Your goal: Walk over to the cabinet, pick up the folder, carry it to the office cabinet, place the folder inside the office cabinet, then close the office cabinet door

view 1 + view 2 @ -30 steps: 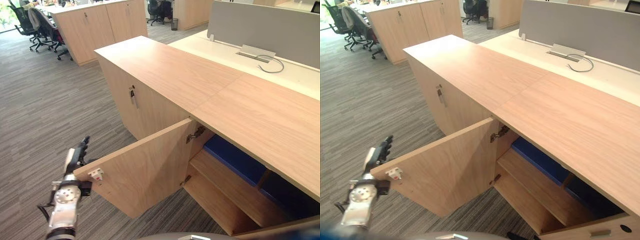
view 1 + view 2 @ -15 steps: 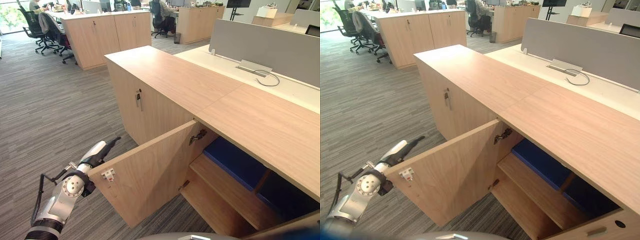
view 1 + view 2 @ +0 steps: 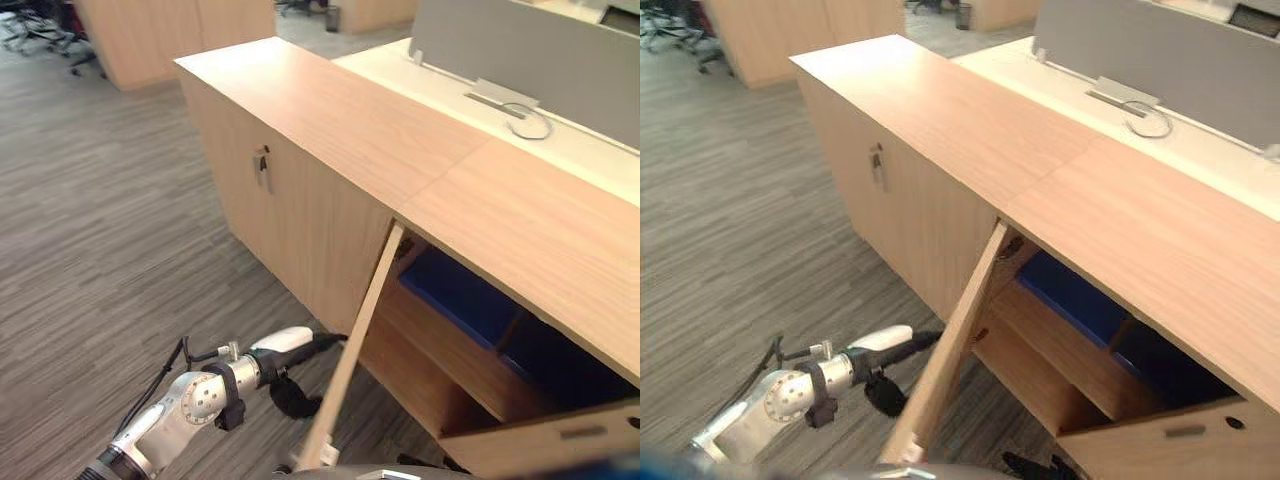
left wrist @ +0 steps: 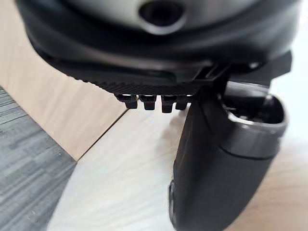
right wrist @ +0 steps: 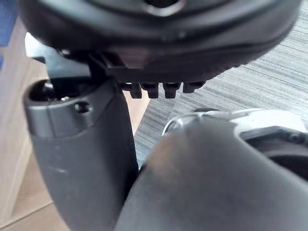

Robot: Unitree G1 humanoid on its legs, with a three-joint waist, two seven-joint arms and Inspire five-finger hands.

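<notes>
Now, left hand [image 3: 300, 342]: released, with the fingers stretched flat toward the outer face of the left door [image 3: 952, 345] low down, apparently touching it and gripping nothing.
Slip risk: the push is a bare-finger contact on smooth wood, so as the door swings the fingers could slide toward its free edge and lose the push.
Pinch risk: fingertips that ride round that edge could be caught between the door and the office cabinet [image 3: 520, 230].
Blue folder [image 3: 455, 295]: it lies flat on the upper shelf [image 3: 440, 350] inside. It looks set back, but if a corner overhangs, the door would jam against it.
Right door [image 3: 560, 440]: it stands closed, and shutting the left leaf alone would close the cabinet.
Right hand [image 5: 77, 154]: I cannot tell whether it is clenched or loose. Near the cabinet, it could foul the left door.
</notes>
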